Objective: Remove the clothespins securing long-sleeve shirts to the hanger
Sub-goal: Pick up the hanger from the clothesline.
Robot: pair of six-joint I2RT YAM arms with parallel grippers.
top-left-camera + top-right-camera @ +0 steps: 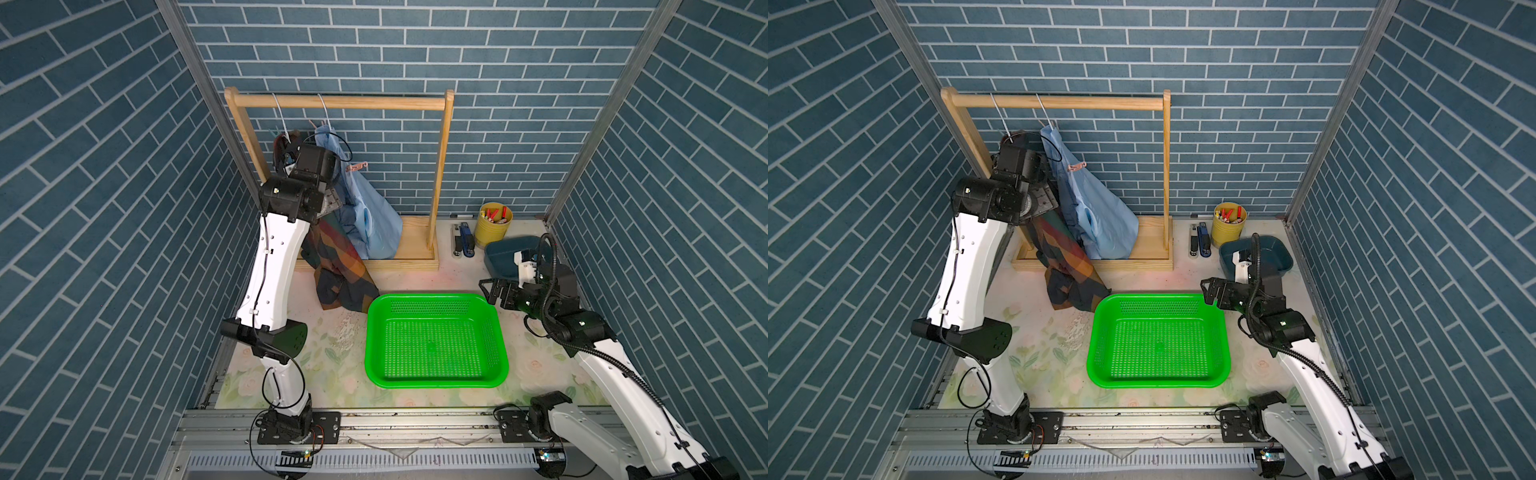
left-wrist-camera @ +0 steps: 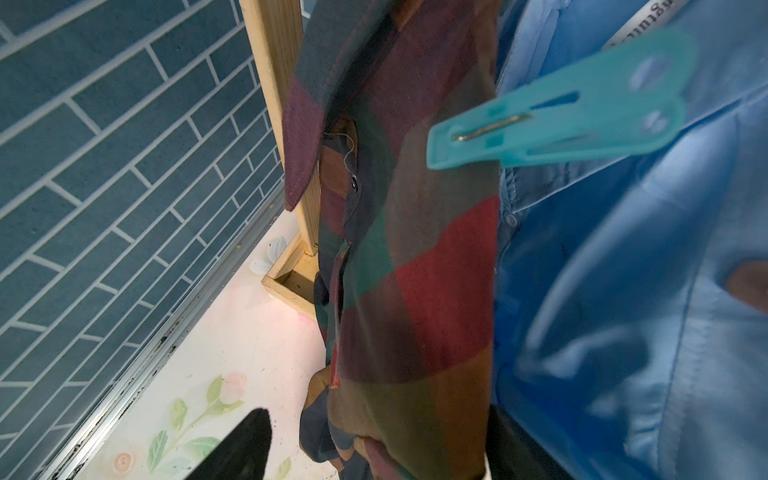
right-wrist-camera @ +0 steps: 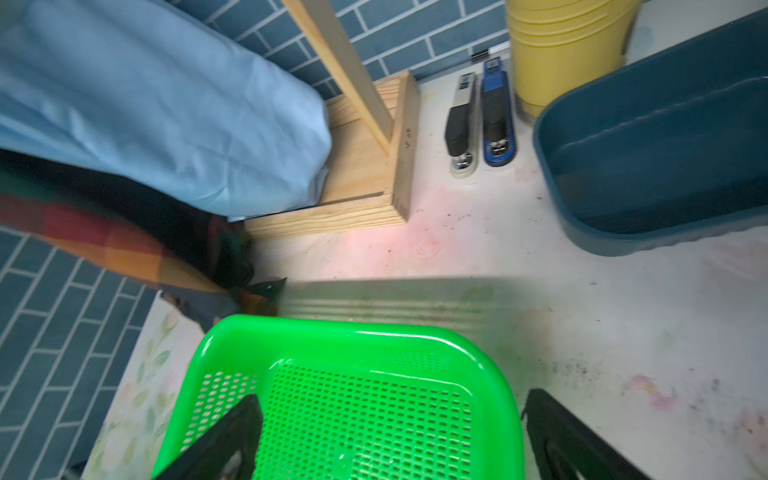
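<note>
Two long-sleeve shirts hang on wire hangers from a wooden rack: a dark plaid one and a pale blue one. A teal clothespin is clipped on the plaid shirt near its collar. A salmon pink clothespin sits on the blue shirt's far shoulder. My left gripper is up at the plaid shirt's collar, open, with plaid cloth hanging between its jaws. One finger stands clear of the cloth. My right gripper is open over the basket's corner, holding nothing.
A green perforated basket lies in the middle of the table. At the back right stand a yellow cup of sticks, two staplers and a dark blue bin. The rack's wooden base lies behind the basket.
</note>
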